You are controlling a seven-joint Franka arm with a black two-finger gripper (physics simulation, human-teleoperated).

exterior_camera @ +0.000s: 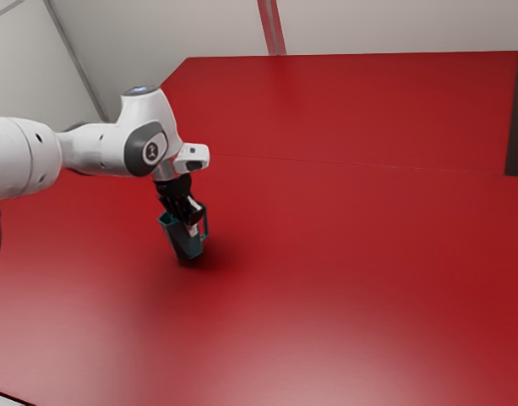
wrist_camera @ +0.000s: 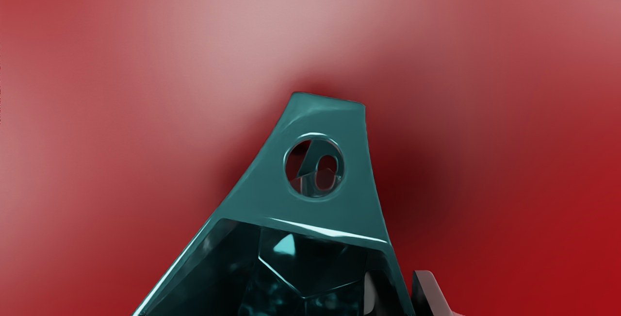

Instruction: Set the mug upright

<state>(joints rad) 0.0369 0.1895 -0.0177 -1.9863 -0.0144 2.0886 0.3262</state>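
The mug (exterior_camera: 182, 244), dark teal with angular sides, is at the hand (exterior_camera: 191, 226), in the part of the red surface (exterior_camera: 351, 271) toward the exterior view's left. It is not level: the body leans, with its mouth raised and inclined toward the exterior view's left and its base lower and farther to that view's right. The handle (exterior_camera: 205, 222) is on the side facing the exterior view's right. A dark shadow (exterior_camera: 211, 260) lies on the surface by the base; whether the base bears on the surface cannot be determined. The white arm (exterior_camera: 94, 148) enters from the exterior view's left, and the hand points downward over the mug. Condition of the hand (wrist_camera: 407, 291): narrow, closed on the mug's wall, one of its fingers (wrist_camera: 429, 291) outside and the other inside the mouth. The wrist view looks into the mug's dark, glossy interior. A round hole (wrist_camera: 314, 168) is noted in the broad teal face beyond the mouth, with further teal parts visible through it.
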